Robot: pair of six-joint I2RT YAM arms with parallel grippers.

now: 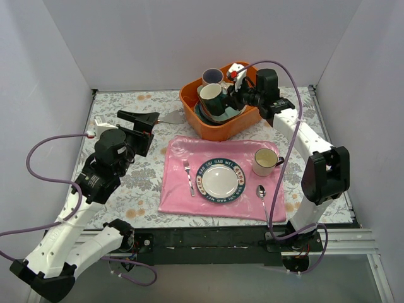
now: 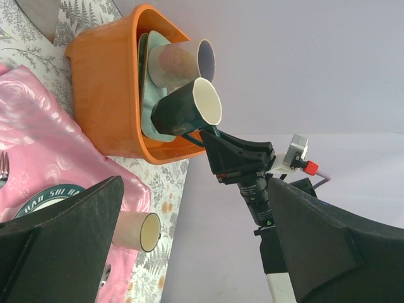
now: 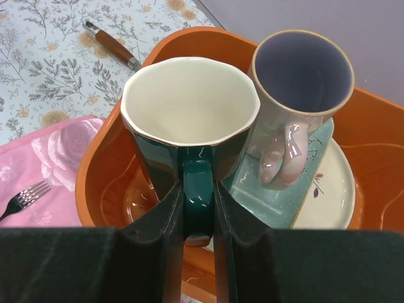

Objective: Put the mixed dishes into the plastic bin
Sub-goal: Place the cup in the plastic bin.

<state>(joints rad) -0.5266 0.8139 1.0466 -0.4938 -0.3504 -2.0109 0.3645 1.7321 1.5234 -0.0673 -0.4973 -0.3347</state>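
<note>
I'm clamping the green mug (image 1: pixel 211 96) by its handle in my right jaws over the bin (image 1: pixel 197 121), upper center; left jaws are hanging released.

The plastic bin (image 1: pixel 203 126) sits behind the placemat (image 1: pixel 180 192). In it, over stacked plates (image 1: pixel 207 117), the near mug (image 1: pixel 211 96) is just before the far mug (image 1: pixel 212 76). On the placemat: fork (image 1: pixel 189 177) left, lettered plate (image 1: pixel 220 180) centre, third mug (image 1: pixel 265 161) and spoon (image 1: pixel 262 192) right.

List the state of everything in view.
orange bin: holds stacked plates.
dark green mug: upright over the plates, handle gripped.
lavender-lined mug: upright on the plates.
right gripper: shut on dark green mug's handle.
left gripper: open, empty.
cream mug: upright on pink cloth.
lettered-rim plate: empty, on pink cloth.
</note>
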